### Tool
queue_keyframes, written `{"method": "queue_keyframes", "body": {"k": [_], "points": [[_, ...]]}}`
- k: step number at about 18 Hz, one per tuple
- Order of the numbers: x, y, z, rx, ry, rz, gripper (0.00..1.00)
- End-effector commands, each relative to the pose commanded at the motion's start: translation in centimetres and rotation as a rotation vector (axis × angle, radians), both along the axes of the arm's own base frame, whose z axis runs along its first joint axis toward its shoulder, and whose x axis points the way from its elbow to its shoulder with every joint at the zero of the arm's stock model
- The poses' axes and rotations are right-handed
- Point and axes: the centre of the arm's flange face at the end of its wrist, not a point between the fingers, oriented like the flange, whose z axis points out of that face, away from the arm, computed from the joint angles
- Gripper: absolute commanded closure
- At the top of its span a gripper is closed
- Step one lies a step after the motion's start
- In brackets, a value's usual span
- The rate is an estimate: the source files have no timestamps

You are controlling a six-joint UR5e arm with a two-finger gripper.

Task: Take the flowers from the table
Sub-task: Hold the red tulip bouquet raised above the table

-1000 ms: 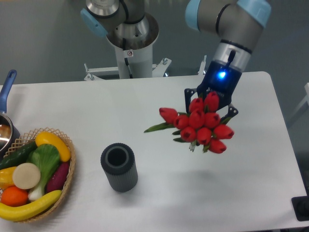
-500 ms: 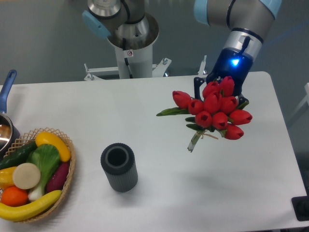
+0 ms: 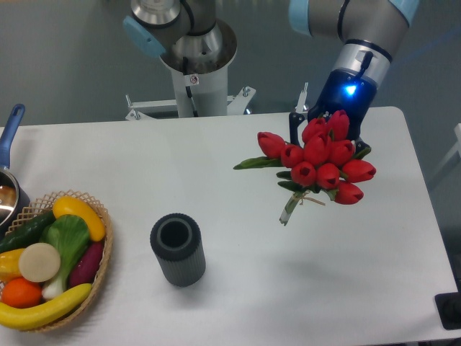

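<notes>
The flowers (image 3: pixel 318 163), a bunch of red tulips with green stems and leaves, hang in the air above the right half of the white table (image 3: pixel 238 288). My gripper (image 3: pixel 328 137) is shut on the flowers from behind; the blooms hide its fingertips. The blue-lit wrist shows just above the bunch. The tied stem ends point down and to the left, apart from the tabletop.
A dark grey ribbed cylinder vase (image 3: pixel 177 249) stands upright left of centre. A wicker basket (image 3: pixel 50 261) of vegetables and fruit sits at the left edge, with a pot (image 3: pixel 9 186) with a blue handle behind it. The robot base (image 3: pixel 194 58) stands beyond the table's far edge.
The gripper has carried the flowers up and to the right since a second ago, and the bunch has tilted so the stem ends show. In the last half second it hardly moved.
</notes>
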Motion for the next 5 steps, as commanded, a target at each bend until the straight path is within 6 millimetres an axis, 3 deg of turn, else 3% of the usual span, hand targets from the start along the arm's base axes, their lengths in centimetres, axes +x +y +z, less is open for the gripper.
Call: {"method": "queue_keyframes", "body": {"k": [5], "points": [[0.07, -0.03, -0.31, -0.003, -0.004, 0.0, 0.68]]}}
